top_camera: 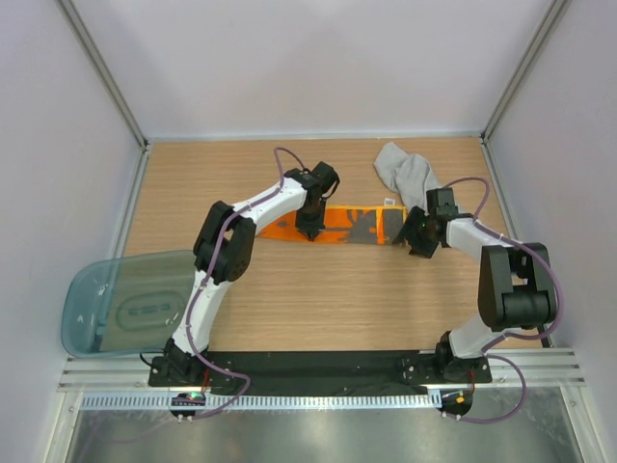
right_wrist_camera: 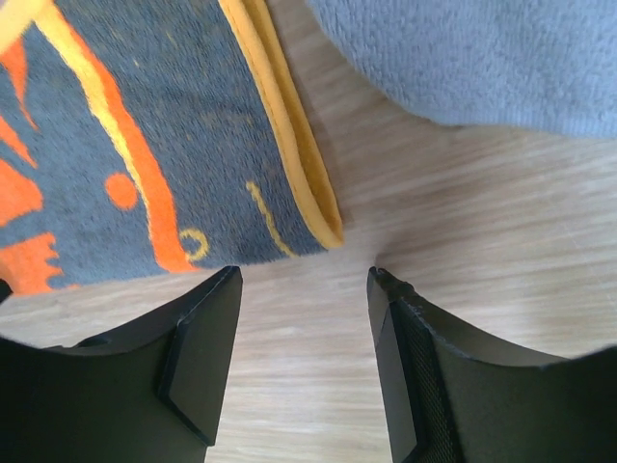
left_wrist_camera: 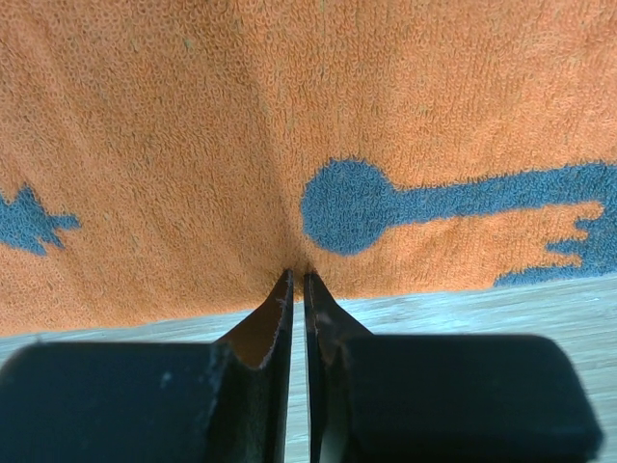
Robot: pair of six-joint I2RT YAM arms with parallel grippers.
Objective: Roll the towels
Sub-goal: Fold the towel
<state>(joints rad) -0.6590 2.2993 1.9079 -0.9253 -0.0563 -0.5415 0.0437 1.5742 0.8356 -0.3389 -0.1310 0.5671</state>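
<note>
The orange towel lies flat as a long strip mid-table, with dark grey patterns. It fills the upper two thirds of the left wrist view. My left gripper is shut, its tips pinching the towel's near edge, where the cloth puckers. My right gripper is open at the strip's right end, with bare wood between its fingers. That end is dark grey with a yellow hem and lies just ahead of the left finger. The light grey towel lies crumpled behind it and also shows in the right wrist view.
A translucent teal tub sits at the table's left edge, partly overhanging it. White walls and metal posts enclose the wooden table on three sides. A black strip runs along the near edge by the arm bases.
</note>
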